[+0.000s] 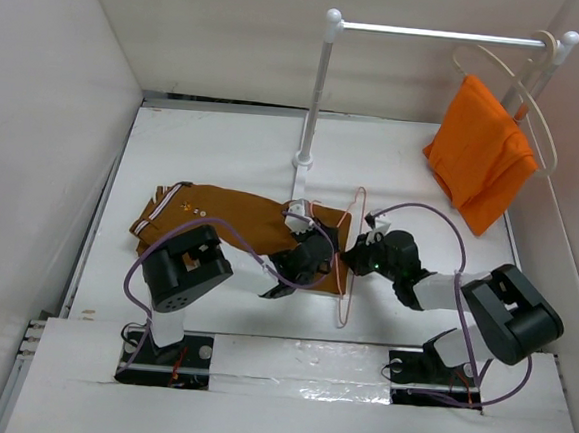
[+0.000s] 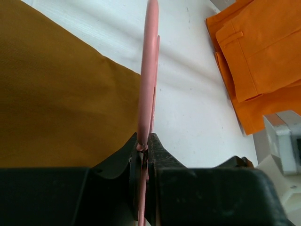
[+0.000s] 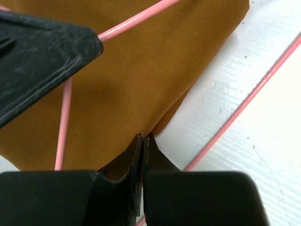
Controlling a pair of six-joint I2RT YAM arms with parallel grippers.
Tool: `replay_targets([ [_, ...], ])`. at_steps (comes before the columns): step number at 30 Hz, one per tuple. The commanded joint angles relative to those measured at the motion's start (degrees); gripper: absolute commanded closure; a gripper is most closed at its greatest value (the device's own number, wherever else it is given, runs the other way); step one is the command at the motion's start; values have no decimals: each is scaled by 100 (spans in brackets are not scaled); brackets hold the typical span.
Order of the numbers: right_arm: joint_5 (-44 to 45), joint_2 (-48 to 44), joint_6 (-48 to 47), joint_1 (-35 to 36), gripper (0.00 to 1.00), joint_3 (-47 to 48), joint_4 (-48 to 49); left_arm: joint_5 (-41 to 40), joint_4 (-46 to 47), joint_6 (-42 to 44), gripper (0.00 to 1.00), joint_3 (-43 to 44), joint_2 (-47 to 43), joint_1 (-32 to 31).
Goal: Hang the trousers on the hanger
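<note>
The ochre-brown trousers [image 1: 224,216] lie flat on the white table, their striped waistband at the left. The pink wire hanger [image 1: 348,256] lies over their right end, its hook pointing left. My left gripper [image 1: 319,251] is shut on the hanger's wire [image 2: 146,84], with the trousers [image 2: 51,99] to its left. My right gripper [image 1: 351,253] is shut on the edge of the trousers [image 3: 141,80], pinching the cloth between its tips. Hanger wires [image 3: 235,108] cross beside and over the cloth there.
A white clothes rail [image 1: 434,32] stands at the back. An orange garment [image 1: 480,156] hangs from it on a cream hanger [image 1: 540,96]. White walls close in the table on the left, back and right.
</note>
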Motion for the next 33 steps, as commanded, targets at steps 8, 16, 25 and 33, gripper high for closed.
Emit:
replay_targets([
  [8,407,-2112,-157,-543,100,-319,-1184,41,197,755,100,-432,-298,286],
  [16,839,-4425,-526,-1615,100,-267,-3209,77,-118,1266,100,-731,-728,480],
  [25,453,-4305,-808,-2715,100,-196,-3379,-169,-611,1661,100,-1038,-1273,480],
  [33,311,-4040,-738,-2978,100,-126,-3061,-231,-943,1829,100,-1092,-1282,480],
])
